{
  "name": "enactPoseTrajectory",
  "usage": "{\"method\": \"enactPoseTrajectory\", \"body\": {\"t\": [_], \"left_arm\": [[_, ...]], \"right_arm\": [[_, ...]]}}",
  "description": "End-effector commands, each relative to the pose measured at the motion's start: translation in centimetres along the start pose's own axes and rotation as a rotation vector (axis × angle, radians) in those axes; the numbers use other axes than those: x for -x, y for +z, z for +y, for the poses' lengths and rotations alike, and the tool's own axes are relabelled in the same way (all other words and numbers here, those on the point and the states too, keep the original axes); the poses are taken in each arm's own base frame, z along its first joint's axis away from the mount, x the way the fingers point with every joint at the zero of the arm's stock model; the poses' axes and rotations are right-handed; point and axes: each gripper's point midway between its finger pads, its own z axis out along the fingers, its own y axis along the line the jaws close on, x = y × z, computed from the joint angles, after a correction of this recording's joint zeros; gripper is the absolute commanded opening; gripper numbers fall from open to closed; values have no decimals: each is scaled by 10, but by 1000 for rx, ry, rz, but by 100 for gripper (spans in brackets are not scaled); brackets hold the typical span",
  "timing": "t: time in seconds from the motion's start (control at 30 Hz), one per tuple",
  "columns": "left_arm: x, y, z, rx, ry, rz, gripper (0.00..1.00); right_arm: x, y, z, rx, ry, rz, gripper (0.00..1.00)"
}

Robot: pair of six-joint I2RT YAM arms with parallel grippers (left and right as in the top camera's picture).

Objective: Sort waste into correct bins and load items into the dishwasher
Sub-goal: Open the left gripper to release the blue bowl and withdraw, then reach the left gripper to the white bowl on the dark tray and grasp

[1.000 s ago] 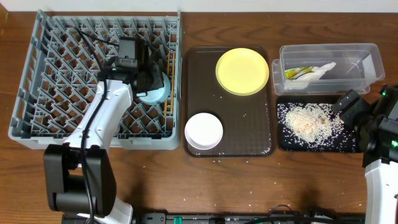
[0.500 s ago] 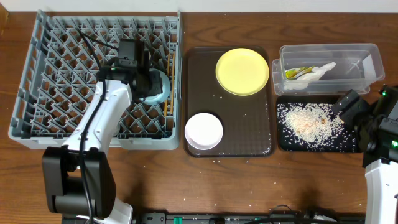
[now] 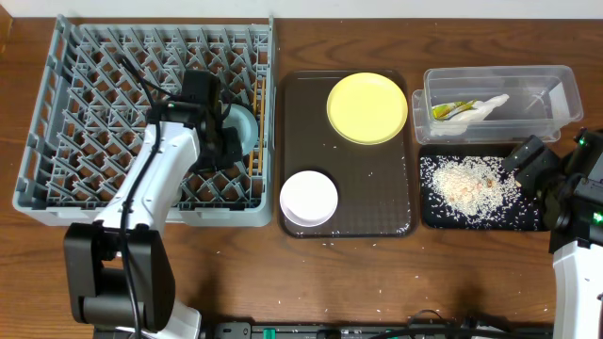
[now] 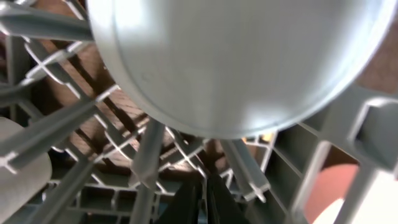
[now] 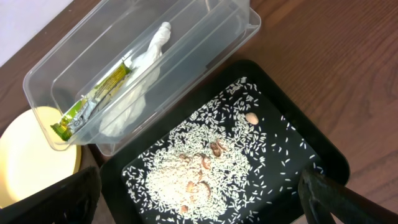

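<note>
The light blue bowl (image 3: 242,125) rests tilted among the pegs at the right side of the grey dish rack (image 3: 57,122). Its underside fills the top of the left wrist view (image 4: 236,62). My left gripper (image 3: 222,148) (image 4: 202,199) is shut and empty, just in front of the bowl and apart from it. Two wooden chopsticks (image 3: 257,155) lie along the rack's right edge. The yellow plate (image 3: 367,106) and white bowl (image 3: 309,198) sit on the brown tray. My right gripper (image 3: 524,160) (image 5: 199,208) is open and empty over the black tray (image 5: 323,155) of rice (image 5: 199,168).
The clear tub (image 3: 556,80) (image 5: 205,37) holds the white napkin (image 5: 134,81) and the yellow-green wrapper (image 5: 93,102). The dark brown serving tray (image 3: 377,188) lies between rack and bins. Stray rice grains dot it and the table's front. The small cup is not clearly visible.
My left gripper has drawn back from the light blue bowl toward the rack's front. The bowl stays in the rack and shows more. The right arm has not moved.
</note>
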Motion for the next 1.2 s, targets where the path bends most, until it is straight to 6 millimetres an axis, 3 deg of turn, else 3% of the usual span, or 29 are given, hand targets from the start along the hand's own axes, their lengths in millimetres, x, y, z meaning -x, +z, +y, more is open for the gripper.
{"method": "enactPoseTrajectory", "body": {"t": [0.0,0.13,0.33,0.43,0.6,0.73,0.83,0.93,0.97,1.0,1.07,1.1,1.13,1.17], "left_arm": [[-5,5,9,36,-17,-16,8],[-7,14,10,33,-20,-24,8],[23,11,-1,-17,-13,-145,8],[28,1,-10,-62,-9,-162,8],[39,-30,-15,-87,-2,-252,8],[24,-51,-24,-136,14,-242,8],[4,-69,-61,-270,89,-220,8],[-20,-73,-95,-292,206,-201,16],[-30,-69,-107,-282,253,-190,17],[-42,-59,-119,-233,316,-186,27],[-54,-44,-129,-149,387,-178,29],[-59,-35,-134,-124,417,-168,27],[-66,-23,-139,-91,450,-150,12],[-69,-14,-140,-58,456,-141,8]], "right_arm": [[6,-3,-2,-11,-1,-19,99],[6,-3,-2,-11,-1,-19,99],[6,-3,-2,-11,-1,-19,99],[6,-3,-2,-11,-1,-19,99],[6,-3,-2,-11,-1,-19,99],[6,-3,-2,-11,-1,-19,99],[6,-3,-2,-11,-1,-19,99],[6,-3,-2,-11,-1,-19,99],[6,-3,-2,-11,-1,-19,99],[6,-3,-2,-11,-1,-19,99],[6,-3,-2,-12,-1,-19,99],[6,-3,-2,-11,-1,-19,99],[6,-3,-2,-11,-1,-19,99],[6,-3,-2,-11,-1,-19,99]]}}
